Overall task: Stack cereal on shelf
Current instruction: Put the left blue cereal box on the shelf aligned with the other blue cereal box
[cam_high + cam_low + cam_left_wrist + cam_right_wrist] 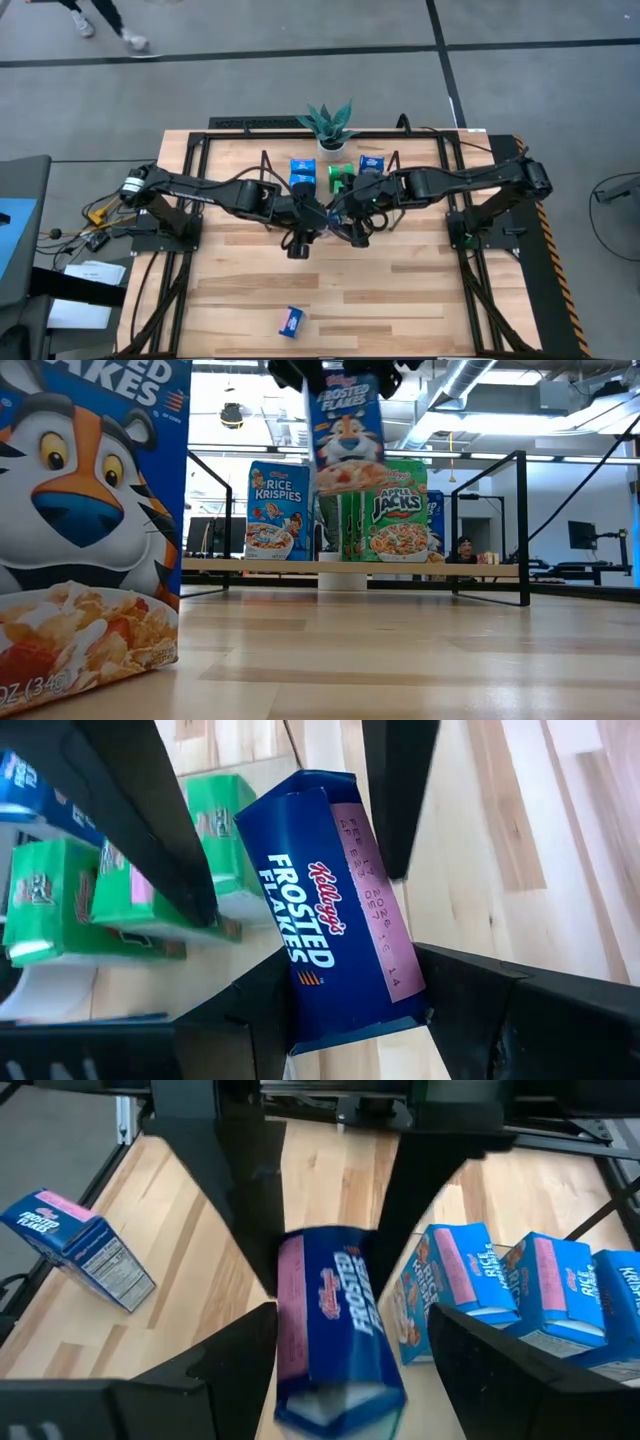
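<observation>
Start with the slatted wooden table [400, 290]: both arms reach in from its sides and meet at its centre, in front of the shelf [480, 568]. The shelf stands at the far edge, and you see Rice Krispies boxes [277, 512] and green Apple Jacks boxes [400, 512] upright on it, with a potted plant [330, 126] behind.

Next, the left gripper [350, 1010] and the right gripper [350, 1335] sit close together over the table centre. The left pincer is clenched on the held Frosted Flakes box [345, 435], the right one still part open around it. In the low view this box hangs tilted, clear of the table, in front of the shelf row and higher than it.

Finally, note the loose Frosted Flakes box [291, 321], standing alone on the table near the front edge, well apart from both grippers. It fills the left of the low view.
</observation>
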{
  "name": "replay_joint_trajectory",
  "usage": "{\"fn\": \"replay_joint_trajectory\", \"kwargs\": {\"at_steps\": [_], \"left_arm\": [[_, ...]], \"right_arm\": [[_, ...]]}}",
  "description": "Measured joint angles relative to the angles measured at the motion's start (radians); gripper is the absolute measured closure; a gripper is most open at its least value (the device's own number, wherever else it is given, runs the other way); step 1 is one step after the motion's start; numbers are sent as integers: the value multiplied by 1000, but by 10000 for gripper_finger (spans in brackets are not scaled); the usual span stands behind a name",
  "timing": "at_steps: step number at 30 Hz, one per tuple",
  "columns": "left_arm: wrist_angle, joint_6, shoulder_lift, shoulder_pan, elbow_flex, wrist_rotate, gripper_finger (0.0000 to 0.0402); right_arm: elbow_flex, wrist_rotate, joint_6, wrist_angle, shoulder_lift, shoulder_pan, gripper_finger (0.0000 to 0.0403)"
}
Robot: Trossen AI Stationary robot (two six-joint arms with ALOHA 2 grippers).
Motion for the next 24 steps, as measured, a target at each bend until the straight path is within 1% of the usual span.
{"fn": "replay_joint_trajectory", "kwargs": {"at_steps": [18, 21, 24], "left_arm": [[12, -24, 1, 0, 0, -3, 228], [17, -24, 1, 0, 0, -3, 228], [16, -24, 1, 0, 0, -4, 228]], "right_arm": [[0, 0, 5, -44, 0, 0, 123], [0, 0, 5, -44, 0, 0, 133], [0, -1, 5, -45, 0, 0, 156]]}}
